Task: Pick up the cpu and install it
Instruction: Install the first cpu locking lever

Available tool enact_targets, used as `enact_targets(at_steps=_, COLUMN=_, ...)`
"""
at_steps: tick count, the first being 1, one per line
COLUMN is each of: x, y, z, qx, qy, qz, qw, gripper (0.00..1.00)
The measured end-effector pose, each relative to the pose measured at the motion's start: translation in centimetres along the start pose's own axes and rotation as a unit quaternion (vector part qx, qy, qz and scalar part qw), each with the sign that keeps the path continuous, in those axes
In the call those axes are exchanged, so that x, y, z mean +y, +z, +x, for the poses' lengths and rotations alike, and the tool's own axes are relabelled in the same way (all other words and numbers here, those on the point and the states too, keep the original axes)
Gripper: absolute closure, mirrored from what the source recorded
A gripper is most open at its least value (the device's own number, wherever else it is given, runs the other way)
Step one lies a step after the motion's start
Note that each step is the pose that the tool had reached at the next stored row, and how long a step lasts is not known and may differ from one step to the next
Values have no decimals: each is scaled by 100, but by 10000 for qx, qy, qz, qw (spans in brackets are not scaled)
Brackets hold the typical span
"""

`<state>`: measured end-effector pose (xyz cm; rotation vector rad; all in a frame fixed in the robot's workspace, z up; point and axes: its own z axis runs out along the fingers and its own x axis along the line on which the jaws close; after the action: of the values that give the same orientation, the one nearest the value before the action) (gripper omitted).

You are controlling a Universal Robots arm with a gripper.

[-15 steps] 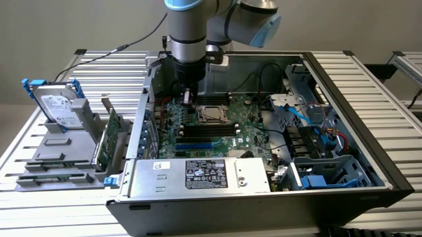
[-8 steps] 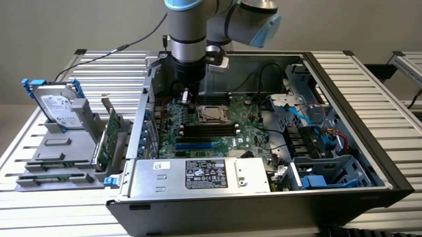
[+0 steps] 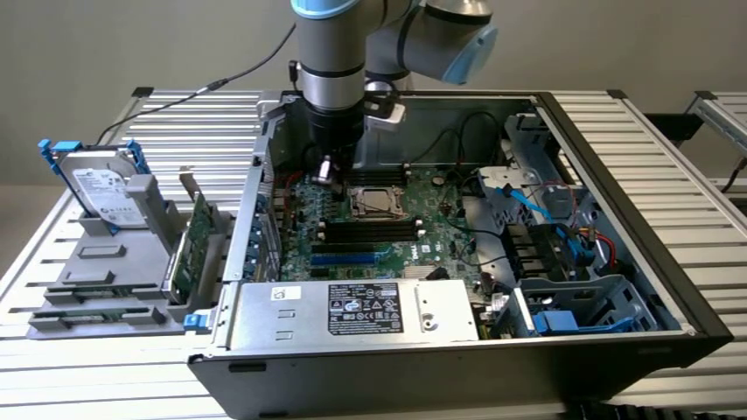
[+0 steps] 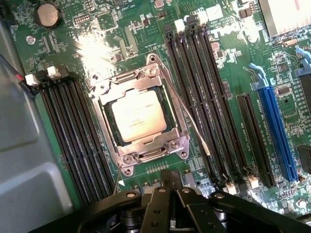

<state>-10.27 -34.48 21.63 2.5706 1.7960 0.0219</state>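
The cpu (image 4: 138, 116), a flat square chip with a silver-grey top, lies inside the metal socket frame (image 4: 103, 127) on the green motherboard (image 4: 104, 36). In the exterior view the cpu (image 3: 375, 203) sits in the middle of the board inside the open computer case (image 3: 467, 372). My gripper (image 3: 325, 171) hangs a little above the board, beside the socket toward the exterior view's left. In the wrist view the gripper (image 4: 171, 178) has its black fingers pressed together, and they hold nothing.
Black memory slots (image 4: 206, 92) flank the socket on both sides, and a thin wire lever (image 4: 192, 124) runs along the frame. A hard drive (image 3: 100, 188) and a green card (image 3: 196, 241) stand in a grey rack left of the case. A grey drive cage with blue latches sits in the case's right side.
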Motion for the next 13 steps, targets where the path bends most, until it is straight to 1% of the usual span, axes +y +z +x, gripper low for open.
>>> enact_targets(at_steps=3, x=-2, y=0, z=-1, qx=-2, qy=180, qz=-1, qw=9998, gripper=89)
enact_targets(at_steps=7, x=-6, y=-1, z=-2, qx=9, qy=419, qz=3, qw=9991, gripper=89)
enact_targets(at_steps=9, x=-7, y=-1, z=-3, qx=22, qy=545, qz=7, qw=9985, gripper=89)
enact_targets(at_steps=13, x=-11, y=-1, z=-4, qx=64, qy=788, qz=24, qw=9969, gripper=89)
